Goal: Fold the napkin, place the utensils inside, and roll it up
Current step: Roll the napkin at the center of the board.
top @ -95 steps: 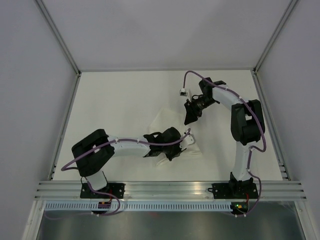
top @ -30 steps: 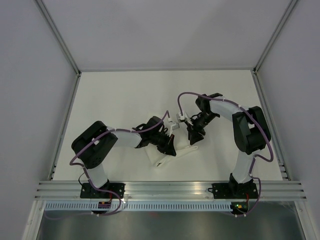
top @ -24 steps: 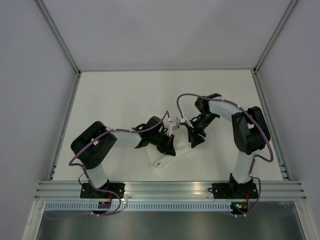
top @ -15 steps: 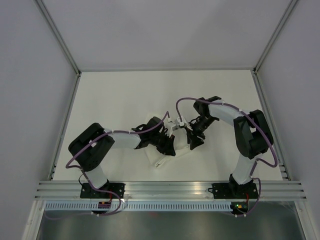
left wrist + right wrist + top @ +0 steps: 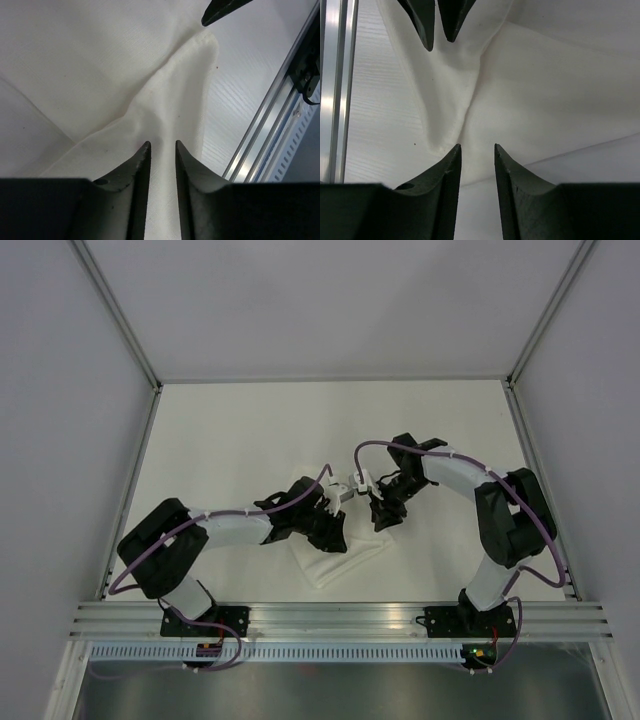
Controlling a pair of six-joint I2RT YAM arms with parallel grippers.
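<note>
Top view first: the napkin (image 5: 345, 558) lies rumpled on the table (image 5: 230, 440), close to the front rail (image 5: 340, 615), between my two arms. My left gripper (image 5: 337, 538) hangs over its left part and my right gripper (image 5: 381, 520) over its right end, the two near each other. From up here I cannot tell how either pair of jaws stands. The left wrist view settles it: my fingers (image 5: 141, 165) are a narrow gap apart, pinching nothing, with white cloth showing between them. A raised fold (image 5: 170, 95) runs off toward one dark tip of the other gripper. The right wrist view shows that ridge from the other end. The fingers (image 5: 451, 170) there are parted and empty too, and both left tips show at the top.
</note>
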